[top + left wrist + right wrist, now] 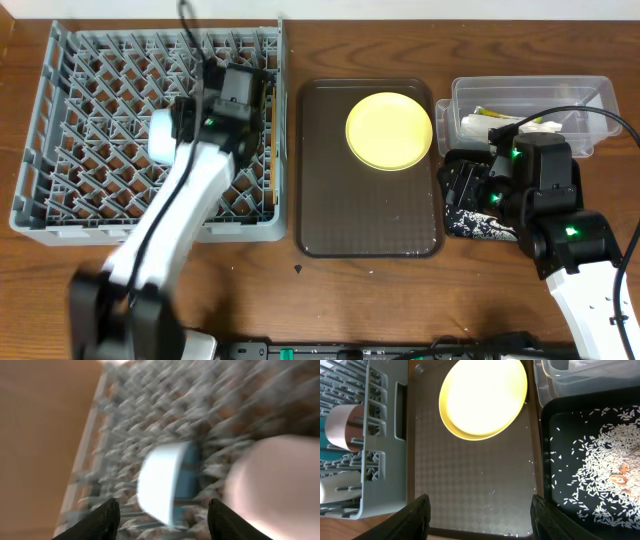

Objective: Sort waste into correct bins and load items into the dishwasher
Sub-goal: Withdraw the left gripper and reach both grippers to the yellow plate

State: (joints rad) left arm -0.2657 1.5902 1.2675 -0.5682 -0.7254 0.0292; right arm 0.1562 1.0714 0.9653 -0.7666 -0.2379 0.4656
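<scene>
The grey dish rack (90, 190) fills the left of the overhead view. A light blue bowl (160, 135) stands on edge in it and shows blurred in the left wrist view (162, 482), beside a pale white vessel (275, 480). My left gripper (238, 88) hovers over the rack, open and empty (165, 520). Thin wooden chopsticks (268, 150) seem to lie along the rack's right side. The yellow plate (389, 131) lies on the brown serving tray (370, 220). My right gripper (480, 515) is open and empty over the left end of the black tray (547, 460) holding rice scraps (600, 470).
The clear tub (590, 95) at the back right holds white paper (480, 127) and a green-yellow wrapper (492, 112). A pale cup (342, 425) sits among the rack's pegs (375, 420). Bare wooden table lies in front of the rack and trays.
</scene>
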